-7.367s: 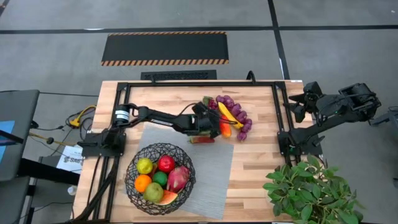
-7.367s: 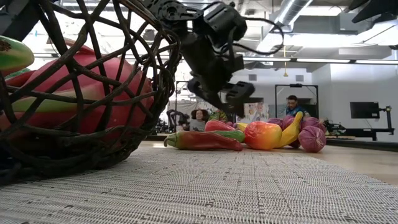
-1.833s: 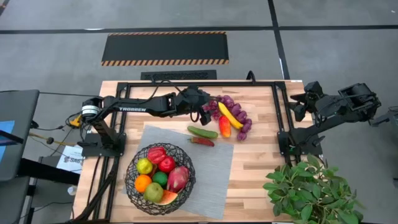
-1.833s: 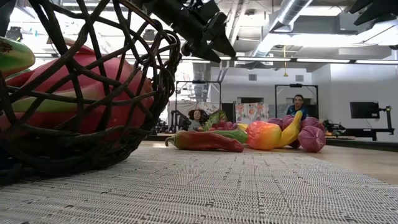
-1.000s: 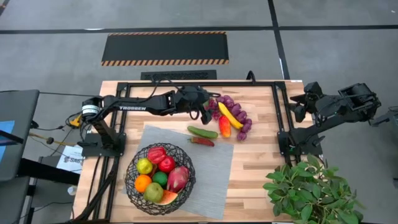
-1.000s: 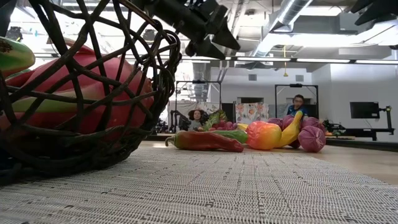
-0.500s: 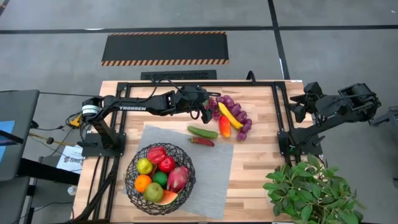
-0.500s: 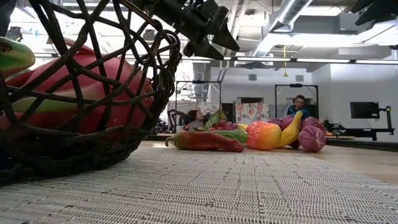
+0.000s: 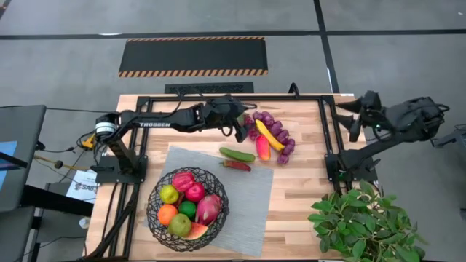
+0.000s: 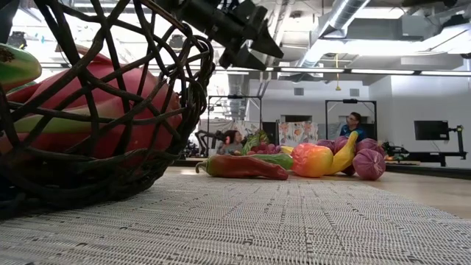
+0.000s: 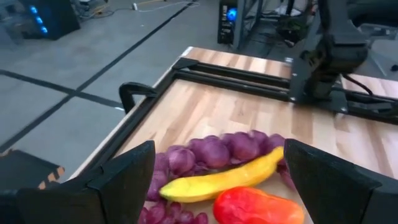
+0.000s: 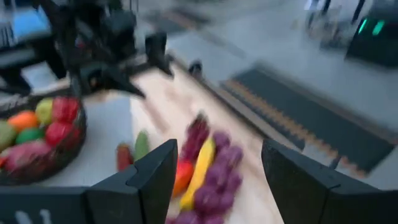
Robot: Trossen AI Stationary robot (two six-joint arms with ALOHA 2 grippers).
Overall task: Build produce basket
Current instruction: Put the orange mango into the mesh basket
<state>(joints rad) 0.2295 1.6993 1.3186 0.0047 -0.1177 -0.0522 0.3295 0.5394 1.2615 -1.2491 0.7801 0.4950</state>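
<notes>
While the left arm stretches flat across the table's far side, its left gripper hangs with fingers spread, empty, just beside the grapes and banana. Right gripper gapes wide off the table's edge. Nearer, the basket sits full on the mat.

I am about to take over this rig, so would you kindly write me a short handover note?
Left tool: open, empty, above the grapes and banana.
Right tool: open, empty, off the table's far right corner.
Basket: on the grey mat, holding several fruits.
Left to load: grapes, banana, orange-red fruit, cucumber, chili pepper.
</notes>
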